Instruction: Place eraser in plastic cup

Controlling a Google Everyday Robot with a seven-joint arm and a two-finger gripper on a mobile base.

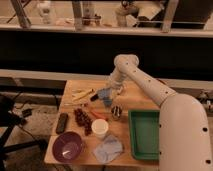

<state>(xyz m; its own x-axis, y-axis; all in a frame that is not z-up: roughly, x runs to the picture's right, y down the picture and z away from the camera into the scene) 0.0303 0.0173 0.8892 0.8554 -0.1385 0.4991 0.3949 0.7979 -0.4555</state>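
A dark flat rectangular block (62, 122), which looks like the eraser, lies at the left edge of the wooden table (135, 97). A white cup (99, 128) stands upright near the table's middle front. My gripper (106, 96) hangs from the white arm (145, 82) over the back middle of the table, right at a blue object (103, 95). I cannot tell whether it touches or holds that object. The gripper is well away from the dark block and behind the white cup.
A purple bowl (68, 146) and a blue cloth (107, 148) lie at the front. A green tray (145, 133) is at the right. Dark grapes (82, 120), an orange stick (98, 114), a small metal can (116, 112) and yellow pieces (82, 94) sit around the middle.
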